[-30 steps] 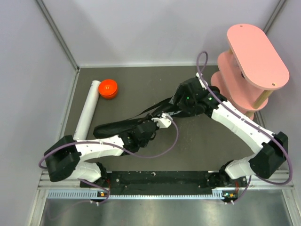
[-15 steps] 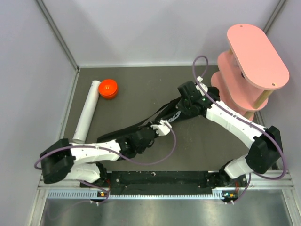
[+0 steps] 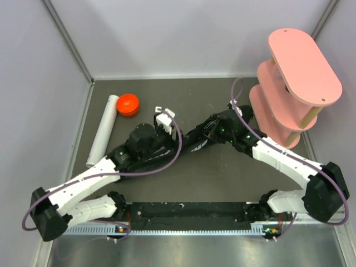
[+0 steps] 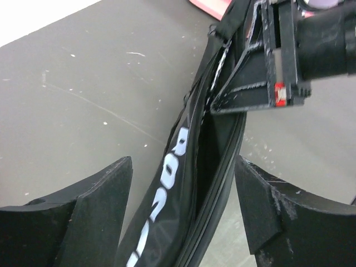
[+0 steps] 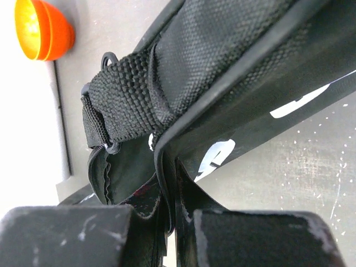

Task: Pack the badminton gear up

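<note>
The black bag (image 3: 196, 142) with white lettering lies slantwise across the middle of the mat. My right gripper (image 3: 211, 132) is shut on the piped edge of the bag's opening (image 5: 167, 167), next to a woven strap (image 5: 130, 103). My left gripper (image 3: 169, 143) stands open over the bag's middle. Its fingers (image 4: 97, 214) are wide apart on either side of the bag (image 4: 175, 178) and touch nothing. The right gripper (image 4: 267, 83) shows at the top of the left wrist view. The white tube (image 3: 103, 131) and the orange bowls (image 3: 128, 104) lie apart at the back left.
A pink tiered shelf (image 3: 303, 61) stands at the back right, close behind the right arm. Grey walls close the mat in at the back and left. The orange bowls show at the top left of the right wrist view.
The left gripper has let go of the bag, opened and moved up. The right gripper has shut on the bag's edge and moved slightly down.
</note>
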You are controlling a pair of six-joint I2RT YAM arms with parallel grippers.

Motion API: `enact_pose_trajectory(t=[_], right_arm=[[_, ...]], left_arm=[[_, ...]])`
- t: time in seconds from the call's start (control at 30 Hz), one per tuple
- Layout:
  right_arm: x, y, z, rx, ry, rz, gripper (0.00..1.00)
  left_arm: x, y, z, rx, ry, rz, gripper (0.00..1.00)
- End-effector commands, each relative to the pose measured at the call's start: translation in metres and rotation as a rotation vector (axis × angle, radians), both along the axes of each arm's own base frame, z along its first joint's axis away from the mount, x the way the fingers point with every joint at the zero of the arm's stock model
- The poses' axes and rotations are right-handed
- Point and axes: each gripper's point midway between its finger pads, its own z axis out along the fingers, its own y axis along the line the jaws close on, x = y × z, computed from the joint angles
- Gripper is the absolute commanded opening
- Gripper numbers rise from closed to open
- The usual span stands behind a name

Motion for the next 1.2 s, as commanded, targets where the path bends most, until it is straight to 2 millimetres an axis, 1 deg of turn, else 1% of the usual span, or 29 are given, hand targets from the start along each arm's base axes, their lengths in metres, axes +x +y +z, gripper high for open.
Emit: enact_pose_trajectory(t=[0.0,0.03,0.07,0.1,0.13,0.17,0.23,0.27,0.3,0.37,0.4,0.43,0.47,0.57,0.6,0.7,0.73,0.8,0.83,0.9,0.93,0.97,1.0,1.03,1.07,1.1,1.13,1.17], right_arm=[[-0.001,0.019,0.032,0.102,-0.095,0.087,0.00],[-0.002,0.020,0.032,0.104,-0.092,0.090,0.00],[-0.002,0.021,0.033,0.113,-0.091,0.091,0.00],[-0.003,0.022,0.033,0.120,-0.088,0.097,0.00],[-0.004,0.022,0.035,0.123,-0.093,0.097,0.00],[-0.004,0.021,0.036,0.128,-0.092,0.092,0.00],[-0.004,0.019,0.038,0.135,-0.095,0.083,0.00],[-0.004,0.018,0.040,0.148,-0.094,0.076,0.00],[-0.003,0.017,0.041,0.154,-0.091,0.074,0.00],[-0.003,0.018,0.045,0.171,-0.091,0.075,0.00],[-0.003,0.019,0.047,0.178,-0.091,0.075,0.00],[-0.002,0.019,0.048,0.182,-0.093,0.072,0.01],[-0.005,0.023,0.052,0.204,-0.089,0.089,0.01],[-0.006,0.027,0.057,0.226,-0.087,0.105,0.03],[-0.007,0.027,0.059,0.230,-0.090,0.108,0.04],[-0.011,0.027,0.064,0.227,-0.104,0.140,0.22],[-0.011,0.024,0.064,0.214,-0.112,0.148,0.34],[-0.013,0.020,0.067,0.162,-0.172,0.219,0.47],[-0.012,0.012,0.074,0.144,-0.214,0.230,0.61],[-0.014,0.002,0.077,0.088,-0.262,0.289,0.69],[-0.014,-0.004,0.087,0.086,-0.287,0.298,0.69],[-0.012,-0.018,0.081,0.054,-0.260,0.295,0.69],[-0.011,-0.023,0.083,0.040,-0.256,0.297,0.69],[-0.006,-0.025,0.093,0.008,-0.284,0.320,0.68],[-0.005,-0.034,0.090,-0.026,-0.254,0.308,0.68],[-0.003,-0.036,0.094,-0.041,-0.263,0.303,0.68],[0.000,-0.037,0.104,-0.051,-0.284,0.301,0.67],[0.005,-0.042,0.107,-0.072,-0.299,0.285,0.67]], left_arm=[[-0.006,-0.037,0.002,-0.037,0.123,-0.181,0.83],[-0.003,-0.043,0.004,-0.031,0.117,-0.196,0.87],[0.003,-0.049,-0.011,0.010,0.136,-0.207,0.89],[0.005,-0.054,-0.016,0.025,0.142,-0.220,0.89],[0.008,-0.057,-0.016,0.034,0.140,-0.227,0.90],[0.010,-0.061,-0.027,0.062,0.149,-0.252,0.90],[-0.001,-0.071,-0.030,0.061,0.162,-0.348,0.91],[-0.006,-0.074,-0.031,0.067,0.151,-0.387,0.91],[-0.010,-0.074,-0.037,0.070,0.159,-0.413,0.91],[-0.014,-0.076,-0.042,0.065,0.159,-0.439,0.91],[-0.013,-0.075,-0.044,0.070,0.161,-0.430,0.91],[-0.009,-0.071,-0.051,0.087,0.165,-0.395,0.89],[-0.004,-0.071,-0.049,0.078,0.145,-0.379,0.87],[0.008,-0.066,-0.058,0.124,0.117,-0.325,0.72],[0.009,-0.067,-0.058,0.127,0.115,-0.318,0.59],[0.018,-0.064,-0.065,0.147,0.116,-0.276,0.41],[0.021,-0.063,-0.068,0.157,0.119,-0.259,0.30],[0.025,-0.059,-0.069,0.168,0.124,-0.225,0.24],[0.025,-0.058,-0.069,0.166,0.124,-0.216,0.18],[0.028,-0.055,-0.068,0.164,0.121,-0.191,0.15],[0.028,-0.053,-0.065,0.159,0.118,-0.178,0.12],[0.028,-0.052,-0.065,0.158,0.115,-0.177,0.10],[0.026,-0.053,-0.064,0.157,0.118,-0.186,0.09],[0.025,-0.052,-0.060,0.150,0.112,-0.188,0.07],[0.023,-0.053,-0.059,0.149,0.109,-0.193,0.06],[0.022,-0.053,-0.057,0.146,0.107,-0.194,0.05],[0.019,-0.055,-0.052,0.133,0.105,-0.201,0.04],[0.017,-0.056,-0.050,0.120,0.119,-0.200,0.03]])
